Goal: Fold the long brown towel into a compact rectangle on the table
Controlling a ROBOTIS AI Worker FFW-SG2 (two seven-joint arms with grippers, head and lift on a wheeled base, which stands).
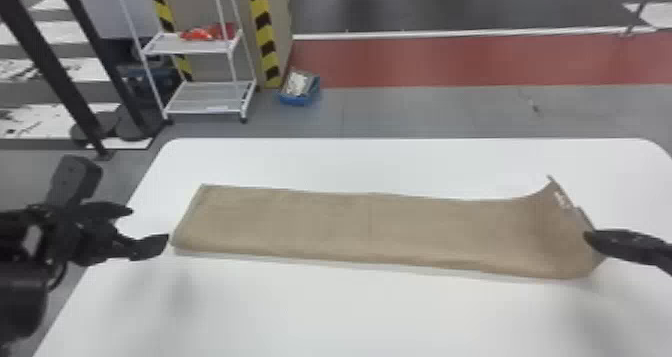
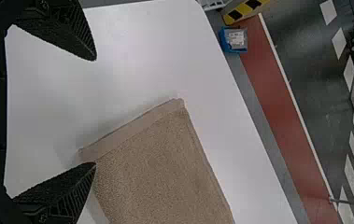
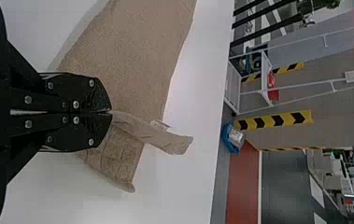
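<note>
In the head view we count one brown towel (image 1: pixel 325 226) and one white table (image 1: pixel 350 311) centrally, two grippers (image 1: pixel 150 224) at the sides; toward upper left, one white cart (image 1: pixel 200 98), two hazard-striped strips (image 1: pixel 263 26), one blue bin (image 1: pixel 295 100).

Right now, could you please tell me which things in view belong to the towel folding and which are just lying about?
For the job:
- brown towel
- white table
- left gripper
- right gripper

Just about:
- white rack
- blue bin
- red item
</note>
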